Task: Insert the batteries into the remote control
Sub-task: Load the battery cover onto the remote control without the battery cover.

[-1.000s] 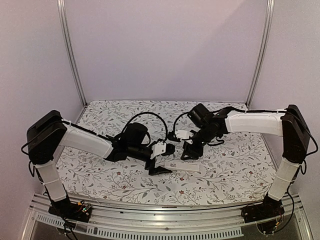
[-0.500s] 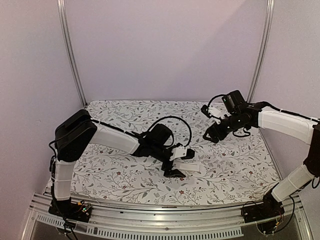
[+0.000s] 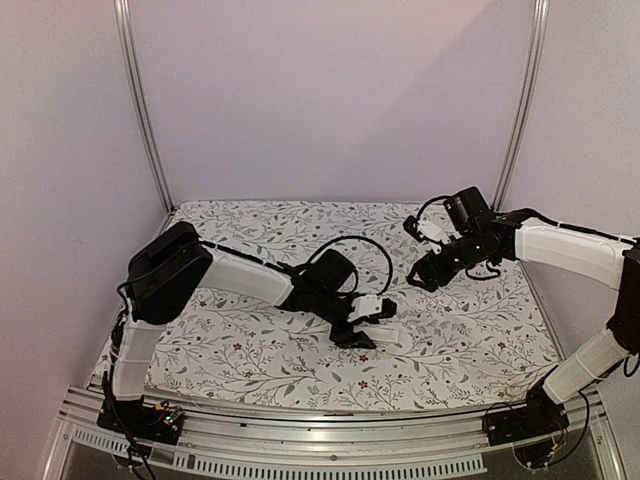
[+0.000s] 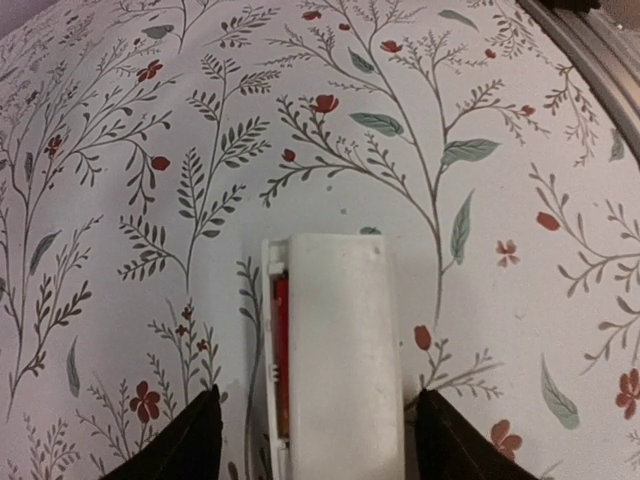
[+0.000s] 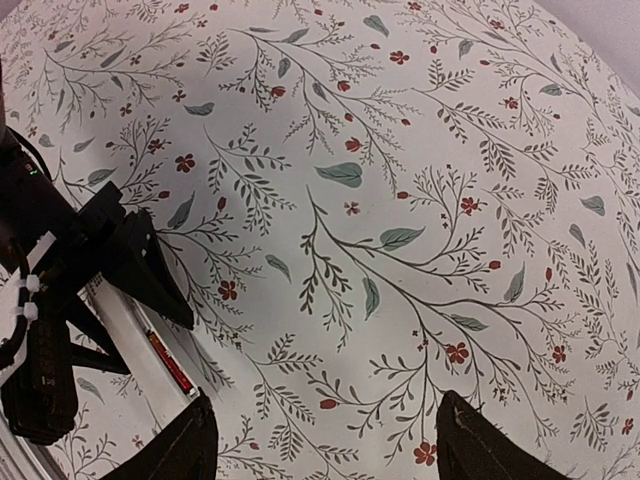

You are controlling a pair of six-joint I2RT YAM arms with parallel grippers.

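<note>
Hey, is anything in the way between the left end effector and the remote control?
Nothing visible does. The left end effector is open, one finger on each side of the remote control, with only small gaps of floral cloth between. A red-orange battery already sits in its slot.

**Floral tabletop in a pale lilac booth**

The tabletop (image 3: 250, 365) is white, printed all over with grey-green leafy sprigs and small red flowers. Plain lilac walls (image 3: 330, 100) close it in behind and on both sides. Slim metal posts (image 3: 140, 110) rise at the rear corners. A ribbed aluminium rail (image 3: 300, 440) runs along the near edge. The light is soft and even.
</note>
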